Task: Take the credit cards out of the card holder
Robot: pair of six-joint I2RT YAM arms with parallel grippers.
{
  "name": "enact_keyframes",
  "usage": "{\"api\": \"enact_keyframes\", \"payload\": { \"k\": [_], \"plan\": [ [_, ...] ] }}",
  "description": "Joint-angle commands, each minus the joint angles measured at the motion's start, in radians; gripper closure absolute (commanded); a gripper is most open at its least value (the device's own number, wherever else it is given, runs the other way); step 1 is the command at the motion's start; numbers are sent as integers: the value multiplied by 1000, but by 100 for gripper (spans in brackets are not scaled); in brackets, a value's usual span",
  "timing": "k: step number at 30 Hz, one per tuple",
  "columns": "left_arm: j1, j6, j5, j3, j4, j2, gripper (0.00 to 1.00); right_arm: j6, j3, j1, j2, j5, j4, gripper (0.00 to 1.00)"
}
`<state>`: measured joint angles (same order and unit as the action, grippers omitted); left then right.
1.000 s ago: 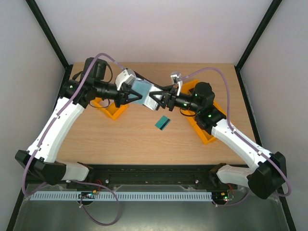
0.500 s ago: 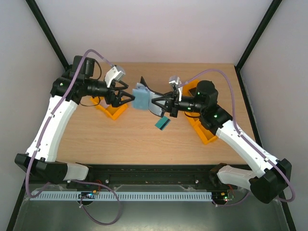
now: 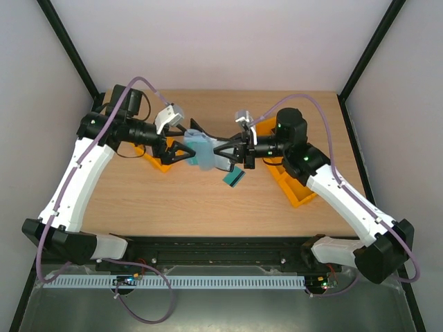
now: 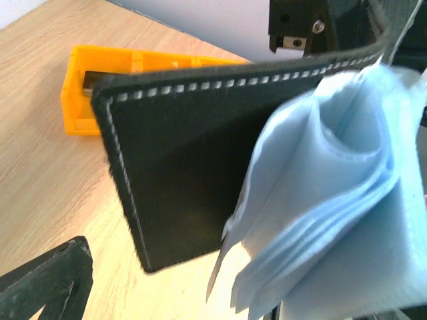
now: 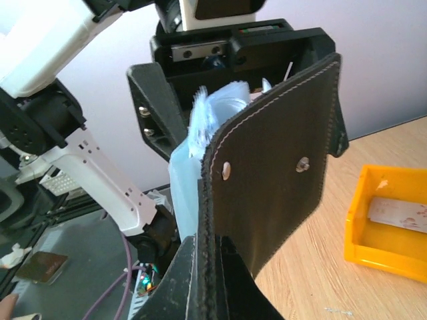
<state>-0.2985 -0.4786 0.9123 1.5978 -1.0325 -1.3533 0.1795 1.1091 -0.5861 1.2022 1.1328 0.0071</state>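
Two grippers facing each other mid-air over table [image 3: 173, 200] centre, card holder [image 3: 202, 153] hanging open between them. Right gripper [image 3: 233, 151] clamping black cover edge, jaws closed on it. Left gripper [image 3: 183, 149] fingers [image 4: 47, 283] standing wide about blue-grey sleeves; they are not gripping. One teal credit card [image 3: 234, 178] lying flat on table, near right-hand orange tray [image 3: 296, 190].

The table [image 3: 173, 204] is one. Two arms stand at its front edge, a left arm [image 3: 79, 176] and a right arm [image 3: 342, 200], each with one hand: left hand [image 3: 184, 149], right hand [image 3: 237, 152]. One card holder [image 3: 204, 152] shows, one teal credit card [image 3: 234, 178], and two orange trays: left tray [image 3: 160, 162], right tray [image 3: 296, 190].
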Motion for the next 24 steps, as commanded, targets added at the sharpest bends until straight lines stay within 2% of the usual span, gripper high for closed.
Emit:
{"api": "enact_keyframes", "payload": {
  "k": [1,5,7,15,20,24],
  "plan": [
    [17,-116,-26,14,-76,3,1,-75,85,6,16,102,-41,98],
    [35,-278,-11,33,-200,7,1,-66,98,6,45,135,-43,98],
    [42,-314,-6,28,-227,12,1,-73,100,6,52,134,-49,98],
    [27,-146,39,-38,-41,0,1,-52,101,6,69,169,-43,98],
    [7,-134,47,-36,-2,-21,1,-55,95,6,68,200,-42,98],
    [-37,-94,115,-7,23,-39,1,-56,91,6,78,204,-32,98]
  ]
}}
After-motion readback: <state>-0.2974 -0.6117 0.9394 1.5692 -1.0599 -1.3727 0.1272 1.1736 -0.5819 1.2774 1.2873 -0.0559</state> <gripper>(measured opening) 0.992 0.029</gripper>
